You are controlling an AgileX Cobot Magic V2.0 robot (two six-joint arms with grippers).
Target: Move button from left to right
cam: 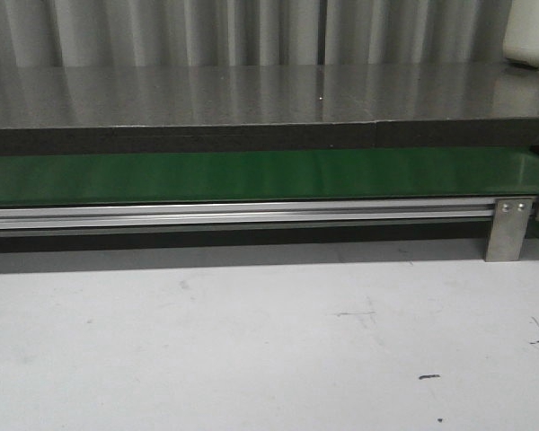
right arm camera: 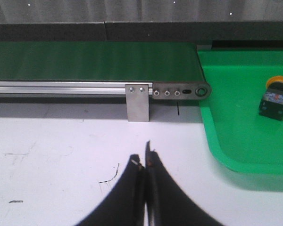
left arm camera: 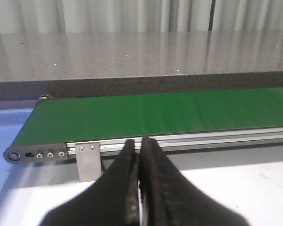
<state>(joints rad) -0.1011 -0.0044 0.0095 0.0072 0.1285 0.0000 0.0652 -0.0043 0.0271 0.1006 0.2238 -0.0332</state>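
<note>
The button (right arm camera: 275, 97), an orange-yellow cap on a black boxy body, lies tipped on its side in the green tray (right arm camera: 236, 136) past the right end of the green belt (right arm camera: 94, 61). It shows only in the right wrist view. My right gripper (right arm camera: 144, 157) is shut and empty over the white table, well short of the tray. My left gripper (left arm camera: 138, 143) is also shut with nothing in it, in front of the belt's rail near the belt's (left arm camera: 170, 110) left end. No button lies on the belt (cam: 251, 175) in the front view, where neither gripper appears.
An aluminium rail (cam: 234, 214) runs along the belt's near side, with a metal bracket (cam: 508, 229) near the right end and another bracket (left arm camera: 88, 161) near the left end. A grey shelf (cam: 251, 94) lies behind the belt. A blue surface (left arm camera: 7, 125) sits past the belt's left end.
</note>
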